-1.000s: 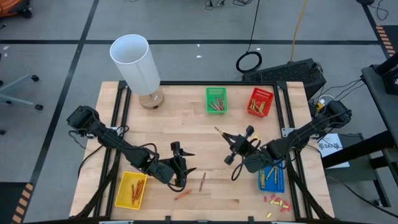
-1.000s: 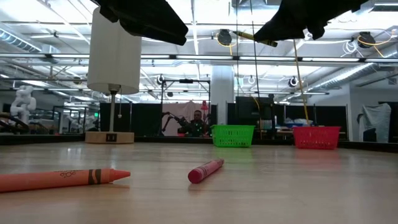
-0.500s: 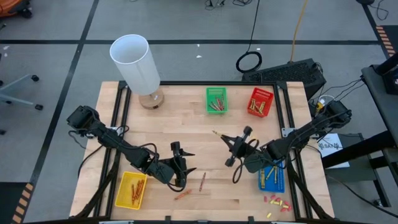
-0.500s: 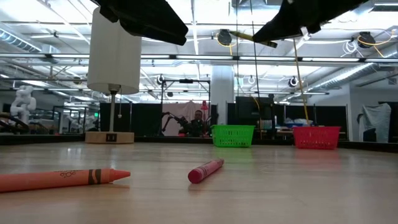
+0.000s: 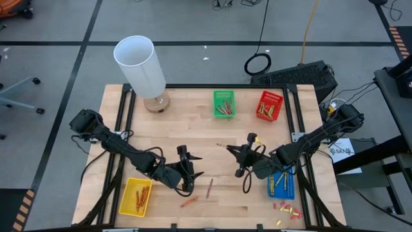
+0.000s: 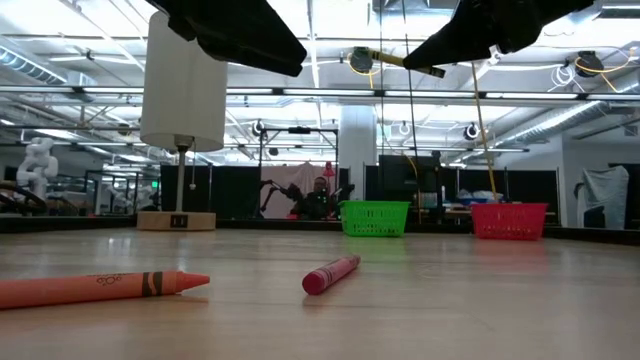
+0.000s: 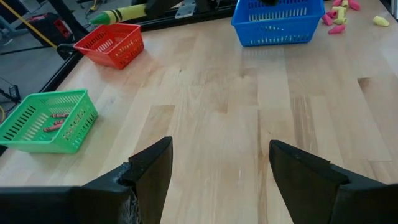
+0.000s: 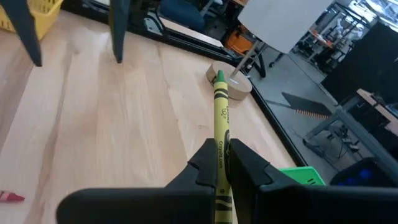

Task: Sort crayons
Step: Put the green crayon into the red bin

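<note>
My right gripper hangs above the table's middle, shut on a yellow-green crayon whose tip points toward the table's left. My left gripper stands open over the near-left part of the table, with nothing between its fingers. A red crayon and an orange crayon lie flat on the wood just beside it. In the low view both crayons rest on their sides. My right gripper pinches the yellow-green crayon between its two fingers at the wrapper's rear part. The fingers come about level from the table's right and lie along the crayon. The crayon juts forward past the fingertips, its tip free and lifted clear of the table.
A green basket and a red basket with crayons stand at the far edge. A yellow basket sits near left and a blue basket near right. A white lamp is far left. Small red and yellow bits lie near right.
My right gripper has turned to point more toward the table's near side while staying about in place, still shut on the crayon. The crayon's tip has swung a little toward the table's near-left. The crayons on the table have not moved.
</note>
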You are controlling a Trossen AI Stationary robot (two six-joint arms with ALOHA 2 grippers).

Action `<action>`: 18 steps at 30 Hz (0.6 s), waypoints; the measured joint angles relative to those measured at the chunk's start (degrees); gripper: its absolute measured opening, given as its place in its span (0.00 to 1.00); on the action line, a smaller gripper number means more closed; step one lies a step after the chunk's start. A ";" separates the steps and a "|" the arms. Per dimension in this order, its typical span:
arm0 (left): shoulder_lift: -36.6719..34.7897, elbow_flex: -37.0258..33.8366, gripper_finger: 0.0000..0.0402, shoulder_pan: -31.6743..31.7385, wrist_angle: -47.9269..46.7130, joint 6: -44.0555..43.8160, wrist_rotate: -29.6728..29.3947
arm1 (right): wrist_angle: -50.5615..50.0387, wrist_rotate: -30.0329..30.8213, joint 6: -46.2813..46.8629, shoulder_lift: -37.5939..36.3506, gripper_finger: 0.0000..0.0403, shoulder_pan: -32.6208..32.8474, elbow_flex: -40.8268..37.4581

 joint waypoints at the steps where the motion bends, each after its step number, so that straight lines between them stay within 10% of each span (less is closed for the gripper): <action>1: 0.00 0.00 0.66 0.00 0.00 0.00 0.00 | -0.04 0.18 0.58 0.00 0.02 0.00 0.00; 18: 0.00 0.00 0.66 0.22 -0.02 0.02 0.00 | -11.56 0.61 13.33 -0.92 0.02 -12.45 0.04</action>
